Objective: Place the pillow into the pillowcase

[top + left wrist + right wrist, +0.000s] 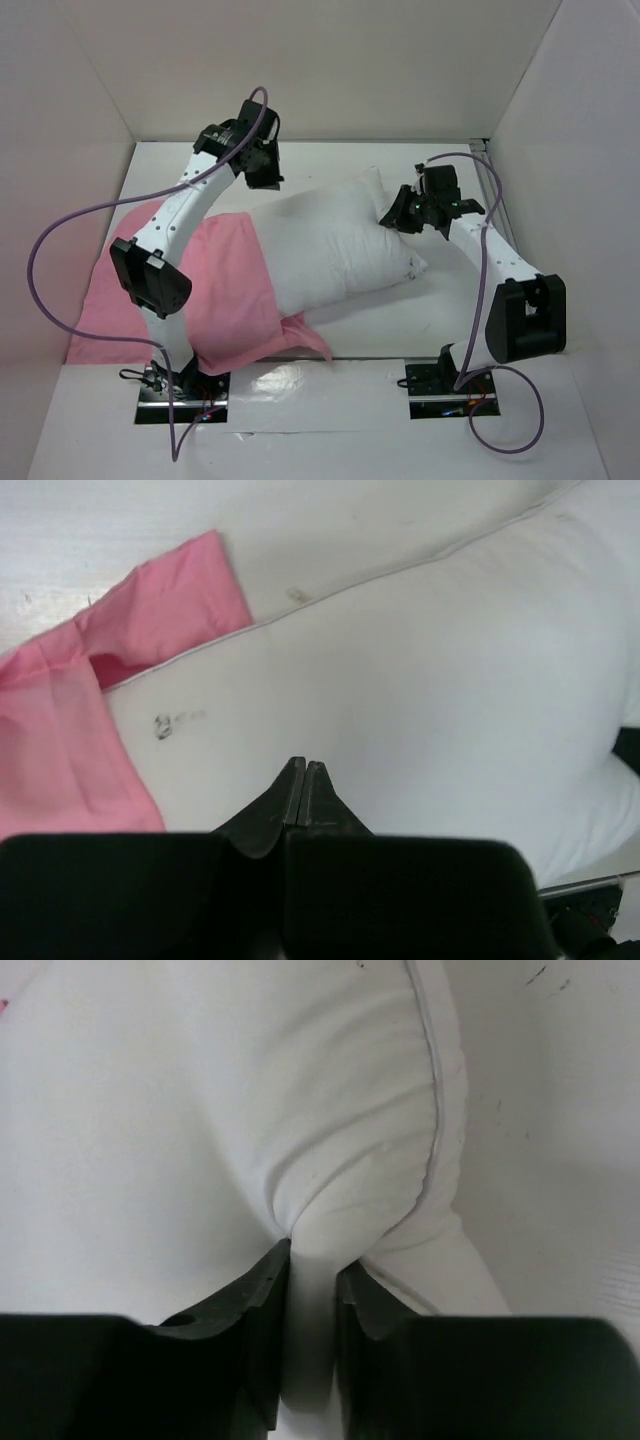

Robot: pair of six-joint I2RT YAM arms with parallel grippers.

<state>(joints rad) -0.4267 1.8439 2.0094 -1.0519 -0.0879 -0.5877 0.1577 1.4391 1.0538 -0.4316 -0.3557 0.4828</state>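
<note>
My left arm (185, 205) hides part of the pink pillowcase (220, 290), and I cannot tell whether the left end of the white pillow (335, 245) is inside it or only resting on it. The pillow lies across the middle of the table (400, 325). My right pincer (315, 1260) grips a fold of the pillow beside its seam. My left pincer (303, 780) is fully closed with its tips in the air, clear of the pillow, and I can see nothing between them. Both arms reach forward with their elbows bent.
</note>
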